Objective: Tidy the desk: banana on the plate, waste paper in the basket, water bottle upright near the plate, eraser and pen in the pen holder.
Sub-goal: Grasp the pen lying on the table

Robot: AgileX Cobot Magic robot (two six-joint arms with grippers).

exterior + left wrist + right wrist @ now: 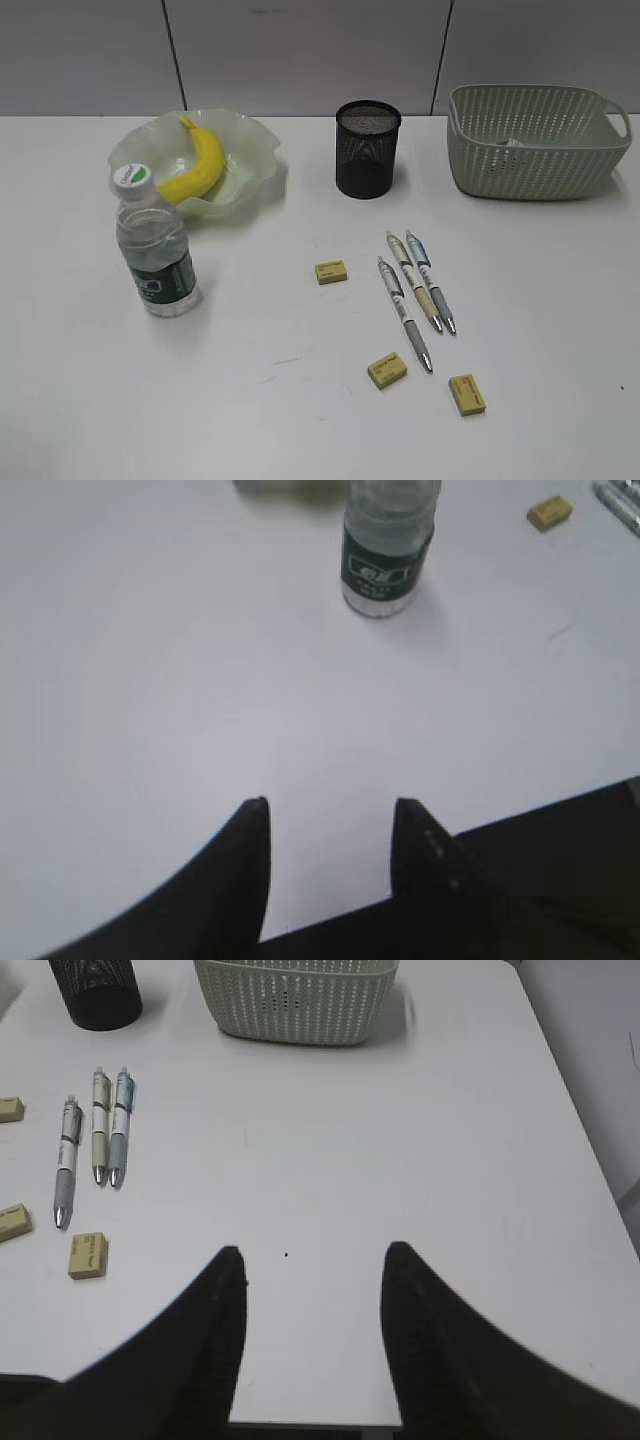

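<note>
The banana (200,160) lies in the ruffled green plate (255,140) at the back left. In front of it the water bottle (155,250) stands upright; the left wrist view shows that bottle (388,550) ahead of my left gripper (333,803), which is open and empty. Three pens (415,290) and three yellow erasers (331,271) lie on the desk (250,400) before the black mesh pen holder (367,148). My right gripper (315,1248) hangs open over bare desk, right of the pens (95,1135). Inside the basket (535,140) sits a small white lump (515,143), too small to identify.
The right wrist view has the basket (295,1000) and pen holder (95,990) at the far edge, erasers (87,1255) at the left, and the desk's right edge (590,1150) close by. Neither arm shows in the exterior view.
</note>
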